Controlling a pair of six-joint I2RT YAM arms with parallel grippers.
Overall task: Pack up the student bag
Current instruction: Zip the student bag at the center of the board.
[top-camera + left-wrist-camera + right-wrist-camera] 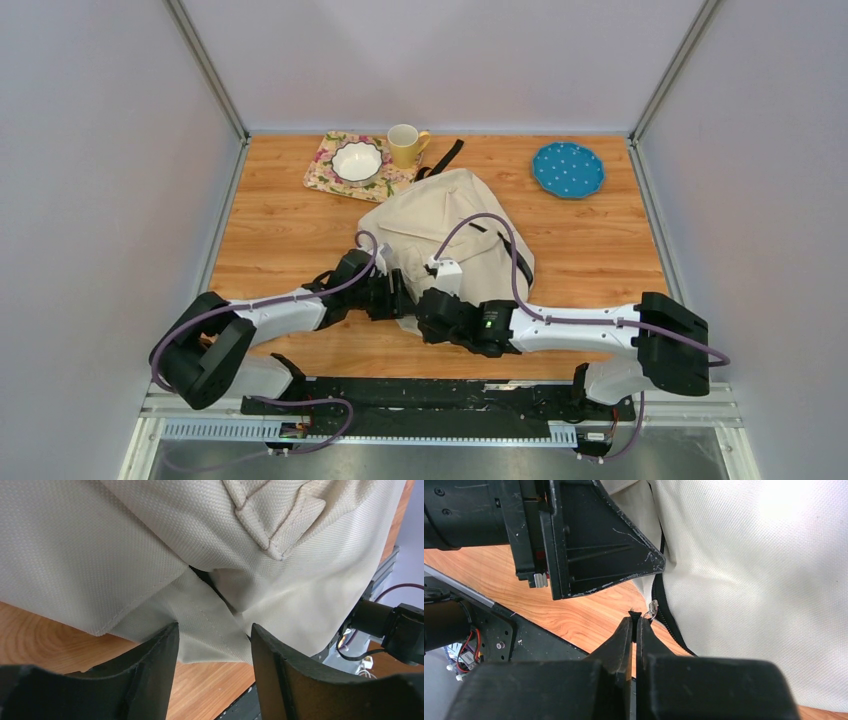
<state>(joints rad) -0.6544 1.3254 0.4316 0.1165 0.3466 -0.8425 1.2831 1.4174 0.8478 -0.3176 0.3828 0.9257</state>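
The student bag (455, 225), cream fabric with a black strap at its far end, lies in the middle of the wooden table. My left gripper (395, 295) is at its near left corner. In the left wrist view the gripper (211, 630) is open, and a loose fold of the bag (205, 625) reaches just between its fingertips. My right gripper (428, 310) is at the bag's near edge. In the right wrist view it (634, 620) is shut on the small black zipper pull (634, 613), whose metal ring joins the black zipper (664, 615). The left gripper's body (589, 540) hangs close above.
At the back left, a floral mat (325, 178) carries a white bowl (357, 160), with a yellow mug (404, 146) beside it. A blue dotted plate (568, 169) sits at the back right. A black rail (430, 400) runs along the near edge. Walls enclose three sides.
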